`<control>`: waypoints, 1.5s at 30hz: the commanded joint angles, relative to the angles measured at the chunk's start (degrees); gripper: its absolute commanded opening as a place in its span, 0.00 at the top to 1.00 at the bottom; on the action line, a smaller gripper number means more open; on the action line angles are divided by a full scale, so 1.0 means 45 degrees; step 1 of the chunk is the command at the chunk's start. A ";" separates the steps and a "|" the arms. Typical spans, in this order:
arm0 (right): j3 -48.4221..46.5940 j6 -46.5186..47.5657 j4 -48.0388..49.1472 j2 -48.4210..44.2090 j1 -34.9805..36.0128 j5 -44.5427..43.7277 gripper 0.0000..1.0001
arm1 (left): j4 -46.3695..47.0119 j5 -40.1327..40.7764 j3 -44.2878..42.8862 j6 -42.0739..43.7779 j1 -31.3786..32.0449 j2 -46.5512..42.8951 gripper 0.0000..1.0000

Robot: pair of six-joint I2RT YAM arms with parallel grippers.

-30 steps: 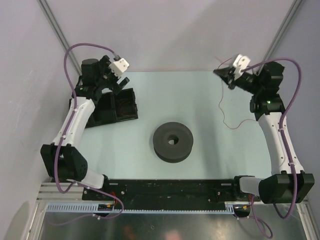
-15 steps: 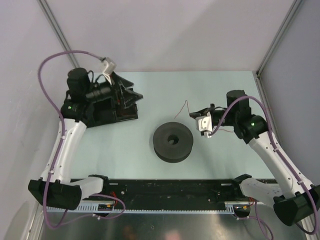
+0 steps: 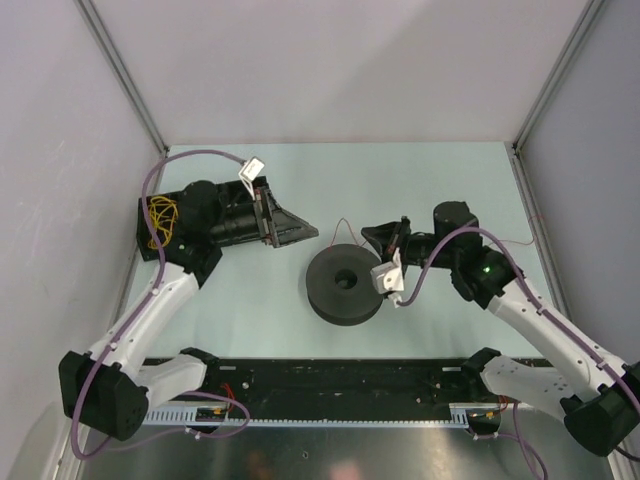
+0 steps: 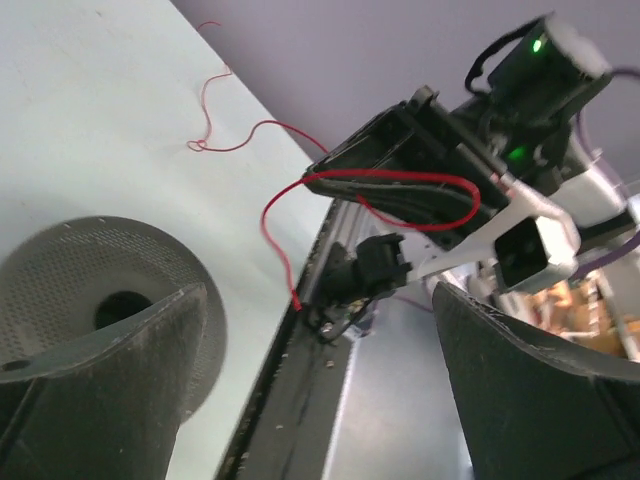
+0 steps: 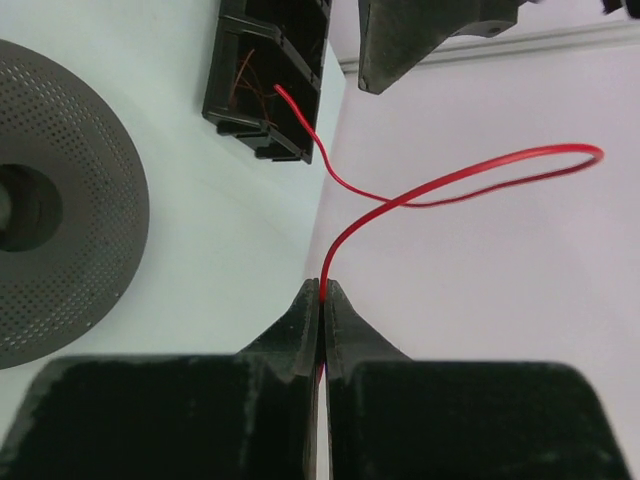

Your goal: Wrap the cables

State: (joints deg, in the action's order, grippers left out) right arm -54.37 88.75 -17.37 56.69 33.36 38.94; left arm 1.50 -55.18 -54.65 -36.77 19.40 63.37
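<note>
The cable (image 5: 450, 185) is a thin red wire, and my right gripper (image 5: 323, 292) is shut on it, with a loop curling out past the fingertips. In the top view that gripper (image 3: 368, 236) hovers over the back right of the dark grey spool (image 3: 345, 283), pointing left. The cable (image 3: 341, 222) arcs up from it, and more wire trails off to the right (image 3: 512, 241). My left gripper (image 3: 300, 232) stands open, empty, facing the right one from the left. In the left wrist view the red cable (image 4: 300, 190) hangs between the spool (image 4: 90, 290) and the right gripper.
A black box (image 3: 155, 215) with yellow wire inside sits at the back left, mostly under the left arm; it shows as the black box (image 5: 265, 80) in the right wrist view. The enclosure's walls rise along the table's back and sides.
The right arm swung from the back right corner down to the spool, carrying the cable. The left arm moved from the back left box toward the centre, jaws staying open.
</note>
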 commanded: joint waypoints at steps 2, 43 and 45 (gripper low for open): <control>0.0936 0.1230 0.2661 -0.0329 0.1256 -0.2931 1.00 | 0.3653 0.1589 0.1067 -0.5900 0.0184 -0.0896 0.01; 0.1477 0.1650 0.5034 0.0723 0.3009 -0.5691 1.00 | 0.4049 0.1729 0.2172 -1.0454 0.0856 -0.0201 0.11; 0.1477 0.1578 0.4905 0.0679 0.3146 -0.5686 1.00 | 0.4356 0.1865 0.2171 -1.0503 0.0863 -0.0027 0.19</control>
State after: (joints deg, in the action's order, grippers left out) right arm -47.48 95.66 2.50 60.27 46.30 13.78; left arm 16.62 -48.31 -42.65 -82.61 22.72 62.26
